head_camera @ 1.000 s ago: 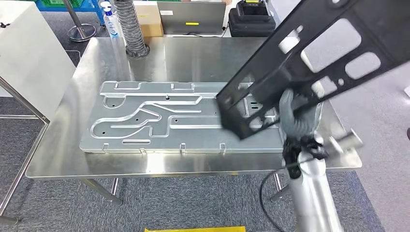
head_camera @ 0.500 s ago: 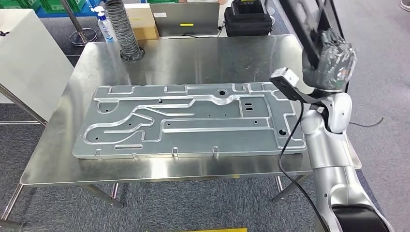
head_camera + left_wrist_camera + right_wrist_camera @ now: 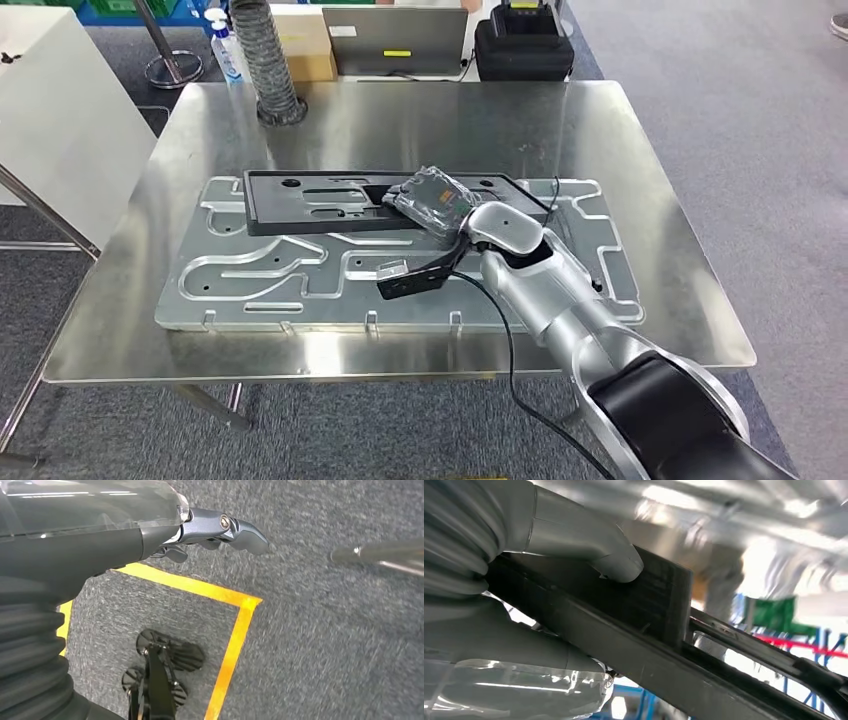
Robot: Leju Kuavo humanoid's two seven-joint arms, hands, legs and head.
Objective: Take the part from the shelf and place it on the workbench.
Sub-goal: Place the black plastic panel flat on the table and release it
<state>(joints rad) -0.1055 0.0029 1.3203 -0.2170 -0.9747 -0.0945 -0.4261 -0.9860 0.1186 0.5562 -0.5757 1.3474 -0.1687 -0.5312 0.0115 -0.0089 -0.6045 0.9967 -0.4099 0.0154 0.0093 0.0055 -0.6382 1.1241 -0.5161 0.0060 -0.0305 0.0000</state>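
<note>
The long black part [image 3: 300, 200] is held in the air above the far half of a large silver machined plate [image 3: 300, 290] on the steel workbench [image 3: 400, 110]. My right hand [image 3: 432, 200] reaches over the plate and grips the part near its middle. In the right wrist view the thumb [image 3: 614, 562] presses on the black part [image 3: 664, 625], with the fingers wrapped under it. My left hand [image 3: 150, 530] hangs by my side above the carpet, holding nothing, its fingers [image 3: 240, 530] stretched out.
Along the bench's far edge stand a ribbed grey hose [image 3: 265, 60], a spray bottle [image 3: 222, 40], a cardboard box [image 3: 300, 40], a grey case [image 3: 395, 35] and a black case [image 3: 520, 40]. A white cabinet [image 3: 60, 110] stands left. Yellow tape [image 3: 235, 630] marks the floor.
My right arm has swung the black part from high on the right down and left to above the silver plate. The view has shifted slightly.
</note>
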